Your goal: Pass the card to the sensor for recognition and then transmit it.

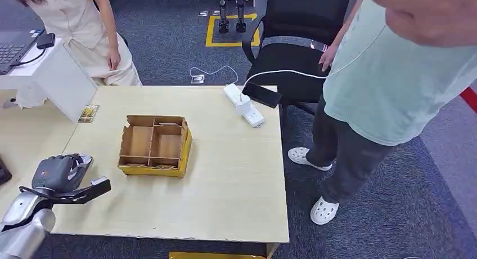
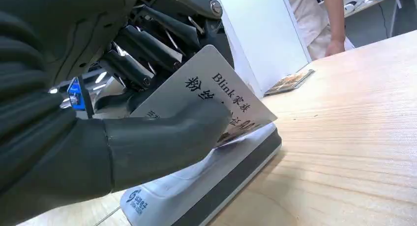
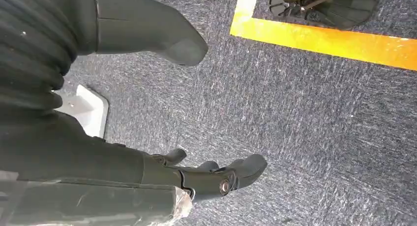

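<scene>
My left hand [image 2: 113,137] pinches the card [image 2: 206,96] between thumb and fingers, just above the sensor [image 2: 206,186] at the table's [image 1: 225,180] left edge. My right hand [image 3: 162,113] hangs over carpet, fingers apart, holding nothing.

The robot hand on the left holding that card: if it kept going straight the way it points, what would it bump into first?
Probably the cardboard tray. The left robot hand holds the card over the white sensor and points roughly across the table toward it, though depth is unclear.
</scene>
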Tool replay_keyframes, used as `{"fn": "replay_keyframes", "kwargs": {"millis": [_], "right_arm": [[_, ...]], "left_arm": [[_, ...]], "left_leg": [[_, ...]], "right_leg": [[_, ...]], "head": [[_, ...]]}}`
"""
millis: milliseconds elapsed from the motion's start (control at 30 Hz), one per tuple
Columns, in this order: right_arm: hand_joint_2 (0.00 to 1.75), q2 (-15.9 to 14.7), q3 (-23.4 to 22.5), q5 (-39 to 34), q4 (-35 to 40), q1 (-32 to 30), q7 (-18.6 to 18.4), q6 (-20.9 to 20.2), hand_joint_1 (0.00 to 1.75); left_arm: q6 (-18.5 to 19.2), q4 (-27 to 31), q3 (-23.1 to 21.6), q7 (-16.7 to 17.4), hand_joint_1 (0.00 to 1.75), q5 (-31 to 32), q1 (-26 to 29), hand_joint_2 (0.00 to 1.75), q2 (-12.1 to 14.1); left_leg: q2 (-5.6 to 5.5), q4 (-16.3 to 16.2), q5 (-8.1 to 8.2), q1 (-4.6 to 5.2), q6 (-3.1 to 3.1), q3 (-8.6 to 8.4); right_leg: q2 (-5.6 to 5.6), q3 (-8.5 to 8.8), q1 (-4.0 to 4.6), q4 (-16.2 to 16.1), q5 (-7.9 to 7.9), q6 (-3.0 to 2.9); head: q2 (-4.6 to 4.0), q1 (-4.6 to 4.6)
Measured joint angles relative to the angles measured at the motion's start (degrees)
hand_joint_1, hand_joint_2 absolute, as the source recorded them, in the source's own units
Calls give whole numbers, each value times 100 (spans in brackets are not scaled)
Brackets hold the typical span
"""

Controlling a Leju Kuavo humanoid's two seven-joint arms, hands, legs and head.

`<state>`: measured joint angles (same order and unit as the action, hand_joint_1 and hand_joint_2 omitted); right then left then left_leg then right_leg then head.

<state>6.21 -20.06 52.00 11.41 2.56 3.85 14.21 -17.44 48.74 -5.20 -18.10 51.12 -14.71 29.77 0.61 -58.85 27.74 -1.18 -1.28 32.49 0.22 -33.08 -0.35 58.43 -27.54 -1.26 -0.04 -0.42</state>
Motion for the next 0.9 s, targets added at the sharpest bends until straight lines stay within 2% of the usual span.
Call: {"fn": "replay_keyframes", "kwargs": {"millis": [900], "right_arm": [[175,0,0,0,0,0,0,0,0]], "left_arm": [[0,0,0,0,175,0,0,175,0]], "left_leg": [[0,0,0,0,0,0]], "right_leg": [[0,0,0,0,0,1]], "head": [[0,0]]}}
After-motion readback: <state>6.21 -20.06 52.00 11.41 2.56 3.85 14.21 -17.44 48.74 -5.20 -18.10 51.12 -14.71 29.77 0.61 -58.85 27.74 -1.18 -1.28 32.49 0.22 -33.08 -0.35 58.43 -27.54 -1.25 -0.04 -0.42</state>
